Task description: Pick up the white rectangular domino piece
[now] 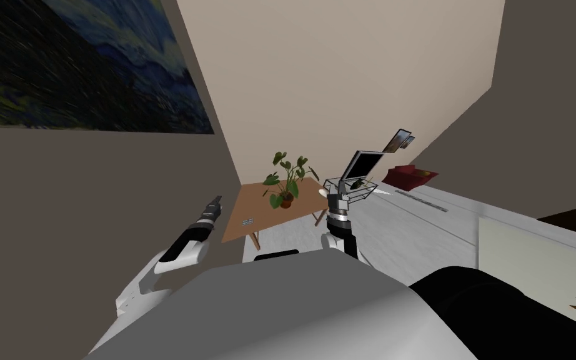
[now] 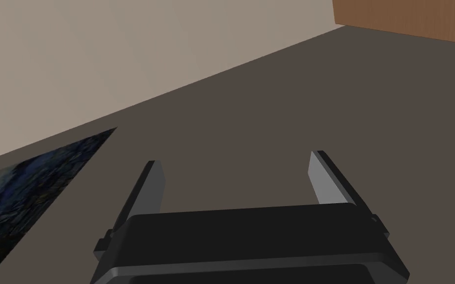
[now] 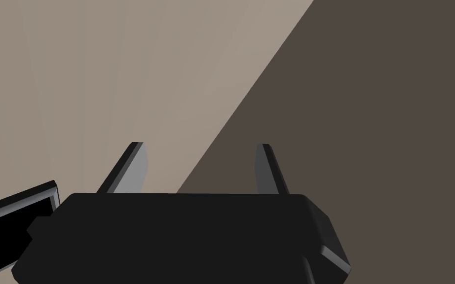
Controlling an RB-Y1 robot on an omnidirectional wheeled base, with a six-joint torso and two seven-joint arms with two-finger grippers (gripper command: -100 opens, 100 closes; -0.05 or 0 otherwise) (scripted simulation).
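Pale and flat, the small rectangular domino piece (image 1: 247, 221) lies by the near-left corner of the brown wooden worktop (image 1: 246, 200), probably light, stiff, slick, best pinched across its long sides; left tool (image 2: 235, 158) and right tool (image 3: 200, 145) gape wide.

On the table (image 1: 243, 209) lies a small grey piece (image 1: 247, 221), the domino. We see the painting (image 1: 80, 62) cut off by the edge in the head and left wrist views. The monitor (image 3: 4, 227) is cut off in the right wrist view. A red thing (image 1: 408, 176) is too small to name.
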